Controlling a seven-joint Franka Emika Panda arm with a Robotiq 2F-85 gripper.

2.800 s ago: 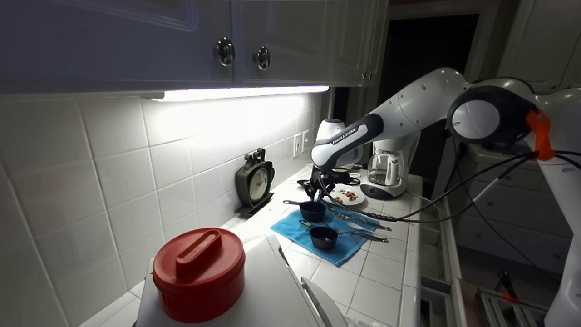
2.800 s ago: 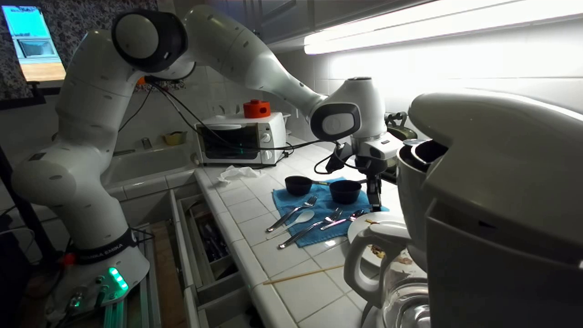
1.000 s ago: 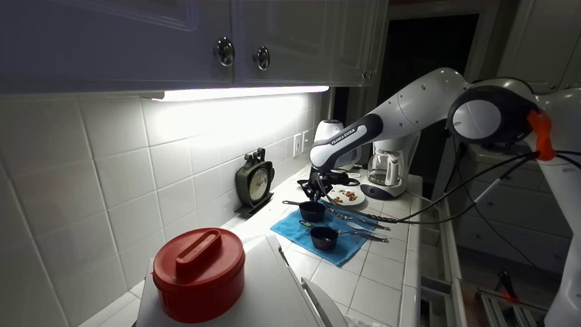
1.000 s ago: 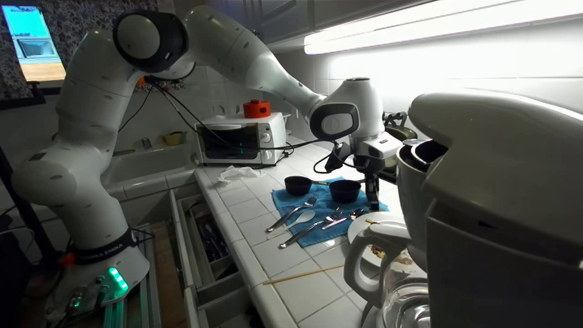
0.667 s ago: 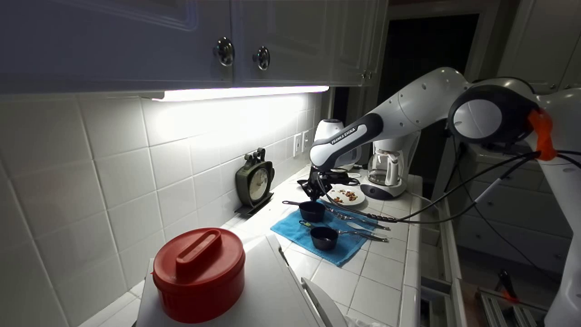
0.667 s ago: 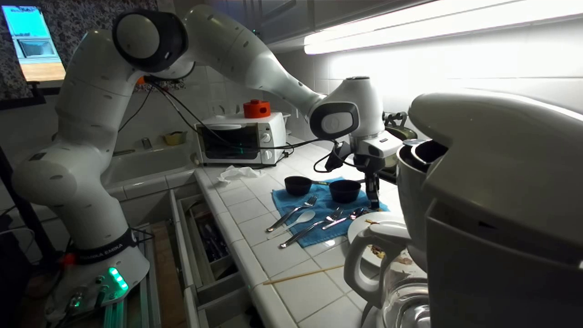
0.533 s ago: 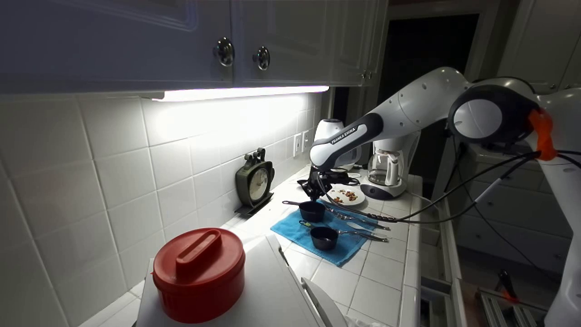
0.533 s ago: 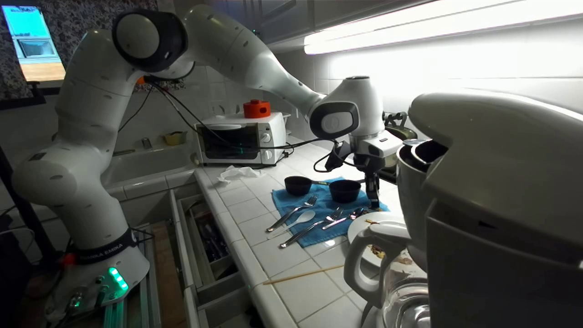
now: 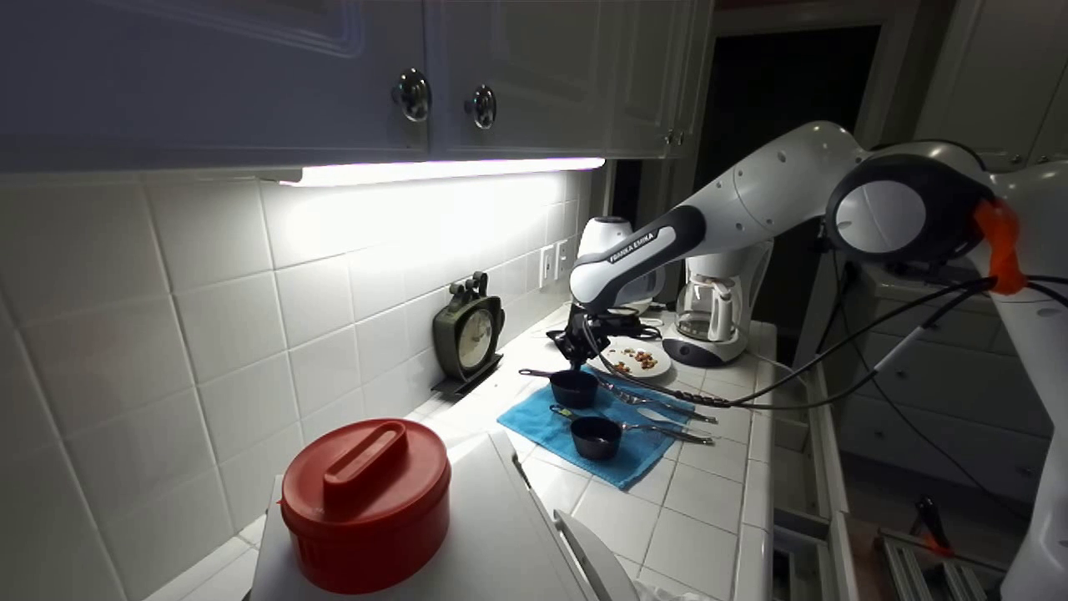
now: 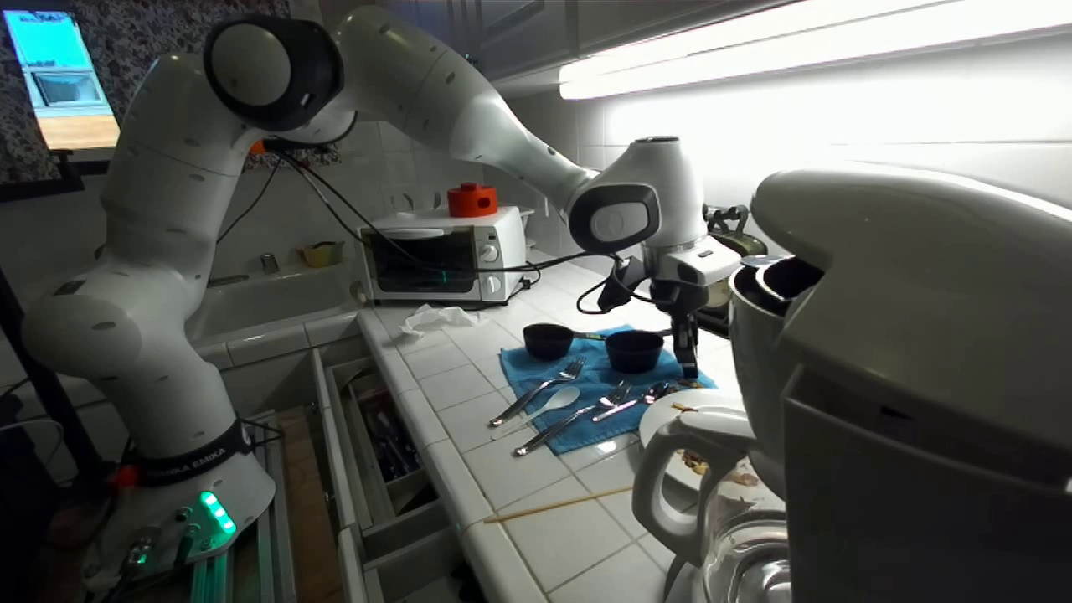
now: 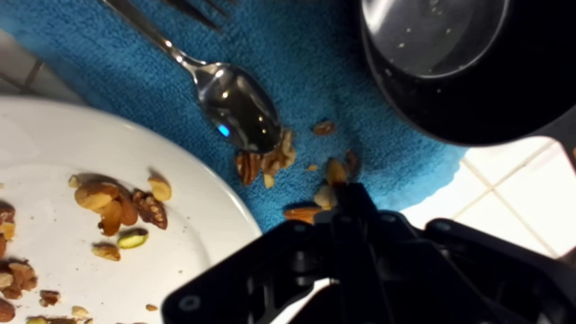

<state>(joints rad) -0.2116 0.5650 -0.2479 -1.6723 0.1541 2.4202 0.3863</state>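
two fingers of the gripper (image 11: pixel 352 191) are now pressed together, where earlier a gap parted them, and it has risen slightly; whether they pinch a nut i cannot tell. about nine nut pieces (image 11: pixel 335 171) lie on one blue towel (image 11: pixel 297 81), fanned from eight to twelve o'clock of the fingertips, the closest just beside them. seen from the wrist, one white plate (image 11: pixel 135 148) sits at nine o'clock, one metal spoon (image 11: pixel 238 108) at ten and one of two black cups (image 11: pixel 450 112) at one. in an exterior view lie two forks (image 10: pixel 523 402), one white spoon (image 10: pixel 562 398) and one wooden stick (image 10: pixel 557 505).
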